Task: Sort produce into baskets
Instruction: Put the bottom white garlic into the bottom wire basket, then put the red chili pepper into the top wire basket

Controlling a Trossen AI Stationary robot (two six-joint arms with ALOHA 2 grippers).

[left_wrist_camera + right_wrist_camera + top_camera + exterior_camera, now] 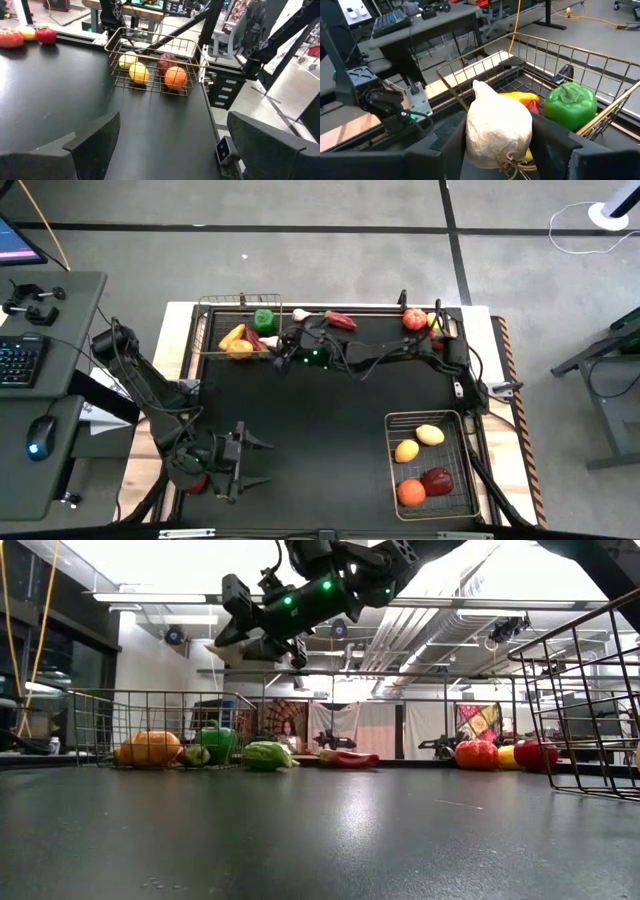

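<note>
The white garlic point(497, 127) hangs above the far basket point(215, 305) (green pepper point(264, 319) and yellow pieces inside). The near basket point(470, 505) holds two lemons point(417, 443), an orange point(411, 492) and a dark-red piece point(437, 479).

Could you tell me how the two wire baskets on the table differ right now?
The far basket sits at the table's back left, holding a green pepper and other vegetables; the near basket sits at the front right, holding lemons, an orange and a dark-red fruit. The right gripper is over the far basket's edge; no gripper is over the near basket. Both are rectangular, open-topped wire.
</note>
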